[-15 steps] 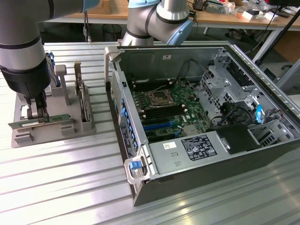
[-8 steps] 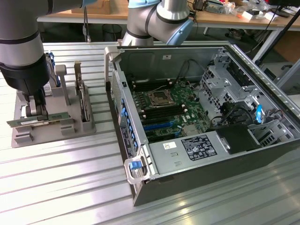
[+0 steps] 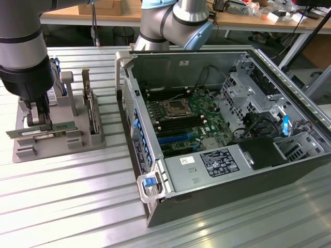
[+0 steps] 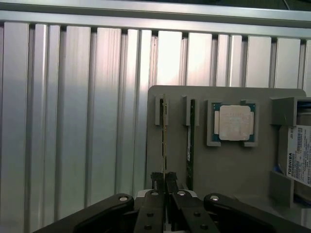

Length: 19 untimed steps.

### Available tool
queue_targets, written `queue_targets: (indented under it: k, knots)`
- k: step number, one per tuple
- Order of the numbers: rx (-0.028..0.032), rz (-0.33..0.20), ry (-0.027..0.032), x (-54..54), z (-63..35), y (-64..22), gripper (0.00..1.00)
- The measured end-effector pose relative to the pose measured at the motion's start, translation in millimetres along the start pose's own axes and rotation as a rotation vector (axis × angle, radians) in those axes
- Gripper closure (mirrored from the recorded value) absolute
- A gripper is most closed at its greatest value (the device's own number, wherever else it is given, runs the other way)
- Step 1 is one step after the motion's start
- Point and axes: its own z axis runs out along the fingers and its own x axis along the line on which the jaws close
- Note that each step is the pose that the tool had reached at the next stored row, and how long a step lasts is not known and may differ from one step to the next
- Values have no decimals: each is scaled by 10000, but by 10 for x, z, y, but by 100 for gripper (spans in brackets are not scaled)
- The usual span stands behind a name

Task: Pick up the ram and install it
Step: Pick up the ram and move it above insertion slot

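Pincer is pinching the ram edge-on, jaws pressed together on it. Ram is held upright above its gray tray slot on the tabletop. Grasp and lift-out done; I am judging seating in the computer case as outstanding.

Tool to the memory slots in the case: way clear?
Likely yes. The case lies open and the memory slots beside the socket look uncovered. The tool, shut on the ram, is at the grey tray.
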Motion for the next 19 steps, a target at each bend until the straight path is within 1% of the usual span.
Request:
queue_targets:
  k: [19]
  knots:
    - [0,0,1,-2,-110,5,87]
